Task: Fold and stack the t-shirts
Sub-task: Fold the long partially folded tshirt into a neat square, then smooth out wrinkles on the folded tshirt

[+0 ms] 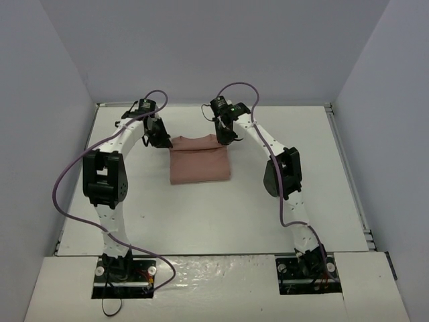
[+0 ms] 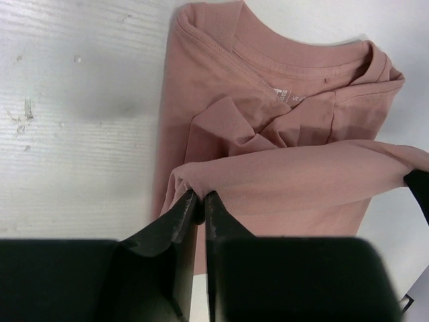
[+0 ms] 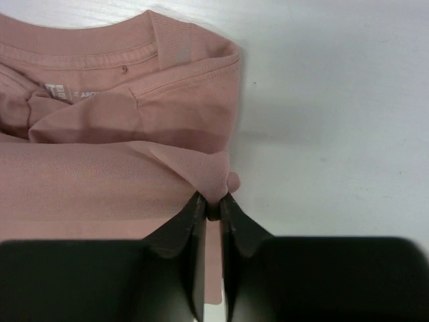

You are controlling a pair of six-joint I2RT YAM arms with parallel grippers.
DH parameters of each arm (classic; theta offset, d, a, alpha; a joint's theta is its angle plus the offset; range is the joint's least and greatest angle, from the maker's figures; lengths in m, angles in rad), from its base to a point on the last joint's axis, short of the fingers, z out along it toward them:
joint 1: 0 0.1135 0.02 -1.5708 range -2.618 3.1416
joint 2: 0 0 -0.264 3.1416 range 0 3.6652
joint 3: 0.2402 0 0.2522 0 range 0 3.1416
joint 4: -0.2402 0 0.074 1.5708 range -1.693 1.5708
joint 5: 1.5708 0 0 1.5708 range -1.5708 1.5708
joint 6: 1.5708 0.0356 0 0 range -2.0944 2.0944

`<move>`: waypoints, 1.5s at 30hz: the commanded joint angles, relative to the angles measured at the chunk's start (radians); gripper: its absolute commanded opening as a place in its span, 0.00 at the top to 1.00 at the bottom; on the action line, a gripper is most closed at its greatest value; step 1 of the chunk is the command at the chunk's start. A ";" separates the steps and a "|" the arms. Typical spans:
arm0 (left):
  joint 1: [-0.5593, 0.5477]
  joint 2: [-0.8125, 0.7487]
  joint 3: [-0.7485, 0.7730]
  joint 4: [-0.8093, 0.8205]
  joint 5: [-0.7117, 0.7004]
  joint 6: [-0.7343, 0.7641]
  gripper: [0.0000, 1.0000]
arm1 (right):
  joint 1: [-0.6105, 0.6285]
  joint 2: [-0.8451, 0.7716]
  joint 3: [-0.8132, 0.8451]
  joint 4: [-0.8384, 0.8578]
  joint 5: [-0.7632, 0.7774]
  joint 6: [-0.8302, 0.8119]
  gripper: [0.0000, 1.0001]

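t-shirt (image 1: pixel 200 164) half-folded on desk (image 1: pixel 201 221), left claw (image 2: pixel 201 201) and right claw (image 3: pixel 213 204) each clenched on a thin pinch of its doubled-over edge near the collar (image 2: pixel 295 60); uneven travel or a slipped pinch likely skews the fold.

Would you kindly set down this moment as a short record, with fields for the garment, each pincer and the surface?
garment: salmon-pink t-shirt, partly folded, collar towards the far side, neck label showing
left pincer: shut on a fold edge at the shirt's left side
right pincer: shut on a fold edge at the shirt's right side
held layer: spans across the shirt from one pincer to the other, short of the collar
surface: white table
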 commanded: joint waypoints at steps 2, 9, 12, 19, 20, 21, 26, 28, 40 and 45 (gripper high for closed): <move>0.030 -0.016 0.078 0.034 -0.037 0.034 0.83 | -0.038 0.020 0.057 -0.030 0.060 -0.008 0.81; 0.031 -0.052 0.153 0.038 0.003 0.050 0.70 | -0.069 -0.005 0.156 -0.028 0.003 -0.011 0.62; 0.028 -0.099 0.152 0.063 0.045 0.055 0.69 | -0.078 -0.033 0.196 -0.024 -0.019 -0.039 0.59; -0.002 -0.210 0.026 0.161 0.157 0.061 0.69 | -0.092 -0.156 0.133 0.012 -0.104 -0.105 0.60; -0.009 -0.212 0.007 0.185 0.169 0.060 0.69 | -0.093 -0.166 0.111 0.018 -0.132 -0.109 0.62; -0.014 -0.207 -0.004 0.209 0.183 0.059 0.69 | -0.096 -0.174 0.093 0.026 -0.161 -0.110 0.63; -0.024 -0.116 -0.031 0.330 0.301 0.009 0.69 | -0.134 -0.198 -0.051 0.166 -0.430 -0.092 0.79; -0.022 -0.084 -0.021 0.370 0.331 -0.018 0.69 | -0.149 -0.194 -0.084 0.215 -0.505 -0.070 0.83; -0.009 0.150 0.068 0.461 0.404 -0.014 0.70 | -0.215 0.007 -0.136 0.441 -0.850 -0.030 0.95; 0.030 0.215 0.132 0.485 0.385 -0.016 0.70 | -0.229 0.116 -0.092 0.469 -0.886 -0.034 0.96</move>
